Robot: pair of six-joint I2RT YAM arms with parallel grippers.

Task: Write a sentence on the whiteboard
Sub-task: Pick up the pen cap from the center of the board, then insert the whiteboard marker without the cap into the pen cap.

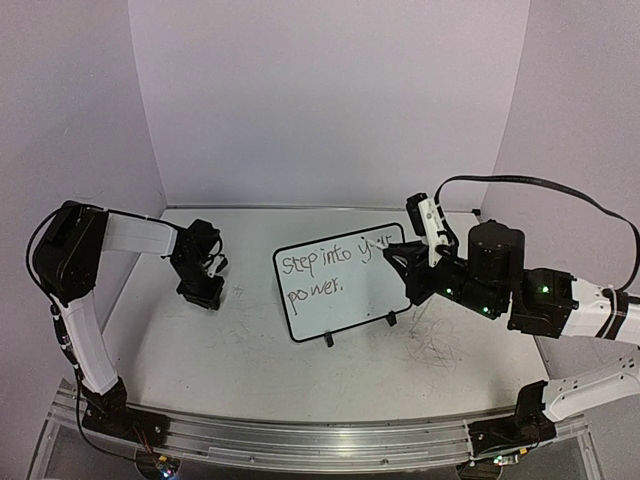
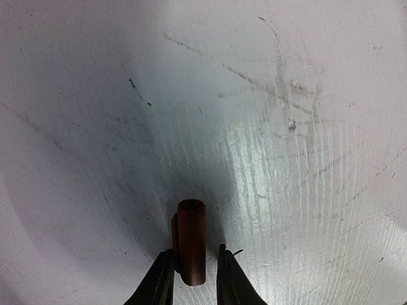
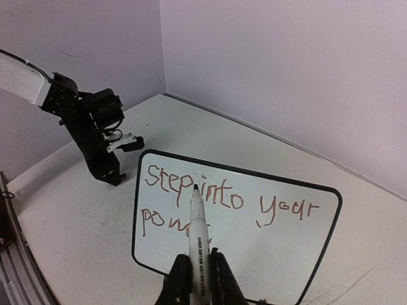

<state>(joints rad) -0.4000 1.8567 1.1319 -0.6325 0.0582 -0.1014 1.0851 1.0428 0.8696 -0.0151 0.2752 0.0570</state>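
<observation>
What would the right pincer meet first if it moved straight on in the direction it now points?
Probably the whiteboard: the marker in the right pincer aims at the sentence; the gap is unclear.

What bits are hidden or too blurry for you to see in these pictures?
1. Right wrist view: the marker in the right gripper covers the end of "power" in the sentence.
2. Top view: on the whiteboard, "your" is too small and blurry to read.
3. Left wrist view: the reddish-brown marker cap is between the left gripper fingers, and I cannot tell whether they pinch it.
</observation>
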